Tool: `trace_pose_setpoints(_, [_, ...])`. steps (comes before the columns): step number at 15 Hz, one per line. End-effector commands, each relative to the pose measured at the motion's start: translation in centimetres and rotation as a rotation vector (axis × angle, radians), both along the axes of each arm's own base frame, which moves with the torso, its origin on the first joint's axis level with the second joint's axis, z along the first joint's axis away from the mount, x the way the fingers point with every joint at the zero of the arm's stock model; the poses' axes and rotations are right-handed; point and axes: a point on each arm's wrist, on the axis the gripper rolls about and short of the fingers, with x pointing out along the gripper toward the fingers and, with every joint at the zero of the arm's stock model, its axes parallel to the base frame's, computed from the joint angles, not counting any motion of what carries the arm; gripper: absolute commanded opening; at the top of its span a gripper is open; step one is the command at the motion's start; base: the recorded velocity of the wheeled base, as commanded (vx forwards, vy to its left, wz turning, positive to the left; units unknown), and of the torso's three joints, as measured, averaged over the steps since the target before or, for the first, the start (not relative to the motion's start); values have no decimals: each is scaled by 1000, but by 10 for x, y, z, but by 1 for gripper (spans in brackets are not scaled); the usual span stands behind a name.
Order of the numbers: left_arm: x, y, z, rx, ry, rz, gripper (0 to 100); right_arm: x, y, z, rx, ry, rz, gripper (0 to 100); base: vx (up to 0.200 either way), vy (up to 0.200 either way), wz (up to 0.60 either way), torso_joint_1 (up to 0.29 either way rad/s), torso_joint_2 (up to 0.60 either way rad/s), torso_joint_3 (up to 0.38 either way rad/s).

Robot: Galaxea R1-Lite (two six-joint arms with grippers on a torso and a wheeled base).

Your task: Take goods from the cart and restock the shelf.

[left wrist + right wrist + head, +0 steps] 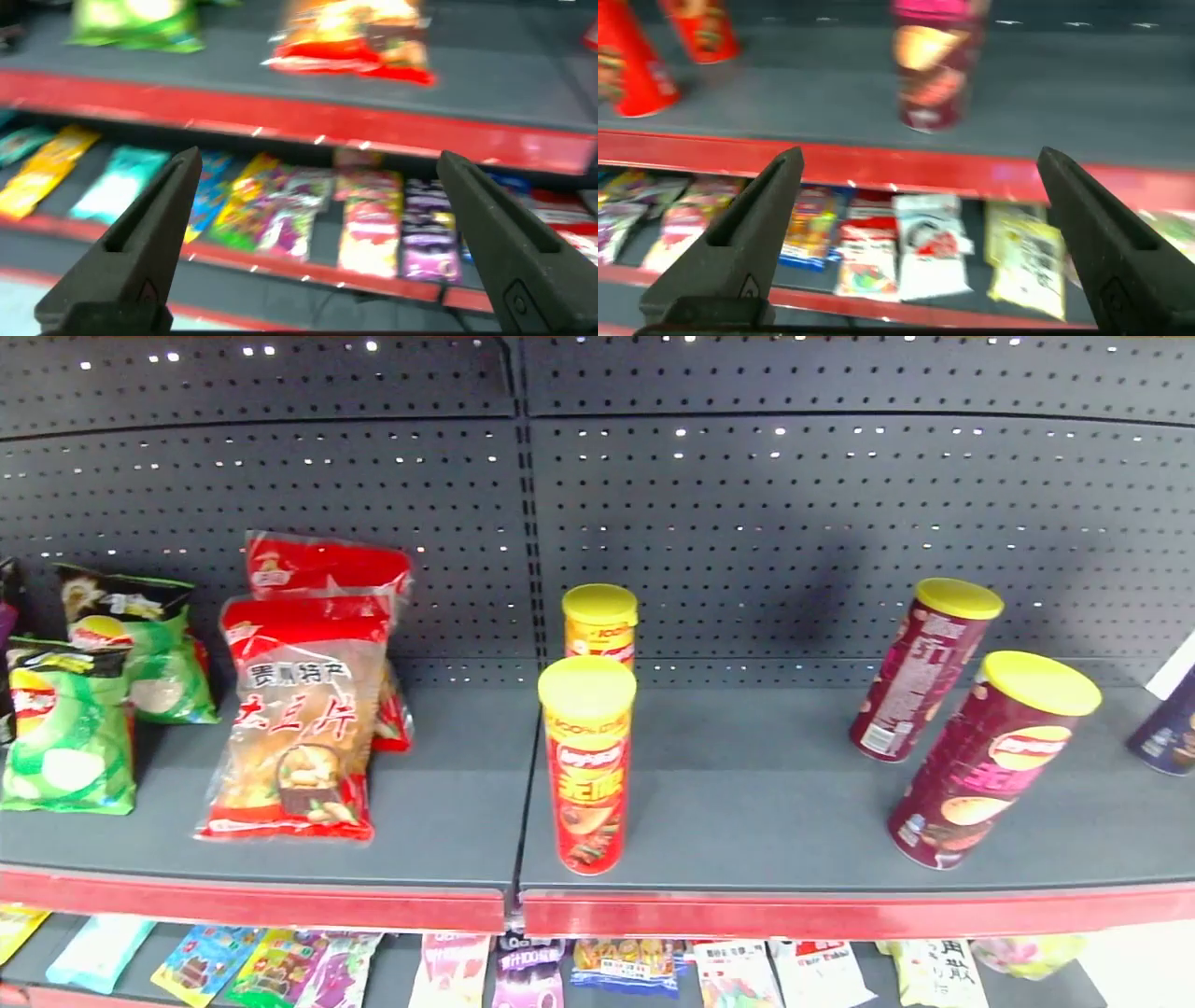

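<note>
The left gripper (318, 159) stands wide open and holds nothing. Past its dark fingers (140, 252) lie the flat packets (280, 210) of the lower shelf. The right gripper (920, 154) is also spread wide and empty, and faces the red front lip (896, 159) of the shelf.

In the head view, the row of flat packets (635, 966) runs along the bottom edge of the frame, under the red lip (280, 901). Above it lies the grey shelf (747, 821), where the goods stand. Closest to the lip, at lower centre, is a red can (586, 775) with a yellow lid. At lower right is a maroon can (990, 765), also yellow-lidded. Left of centre stands a red-and-clear snack bag (294, 728), and at the far left edge a green chip bag (65, 737).

Each of these has a twin behind it: a second red can (600, 621), a second maroon can (920, 667), a second red bag (322, 565) and a second green bag (149, 644). A dark blue can (1167, 728) is cut off by the right edge. The dark pegboard (794, 523) closes the upper half of the frame.
</note>
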Motion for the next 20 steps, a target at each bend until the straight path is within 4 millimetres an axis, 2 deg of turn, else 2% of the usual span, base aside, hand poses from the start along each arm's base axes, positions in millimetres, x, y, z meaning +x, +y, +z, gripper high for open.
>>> trace_pose_setpoints(1, [0,0,0,-1,2,1,100,0,0,0,0,-1,1,100,0,0,-600,-7,-2,7])
trace_pose_setpoints(17, [0,0,0,5,1,-2,100,0,0,0,0,-1,1,100,0,0,0,0,0,0])
trace_pose_setpoints(20, [2,1,1,2,33,-57,100,0,0,0,0,-1,1,100,0,0,0,0,0,0])
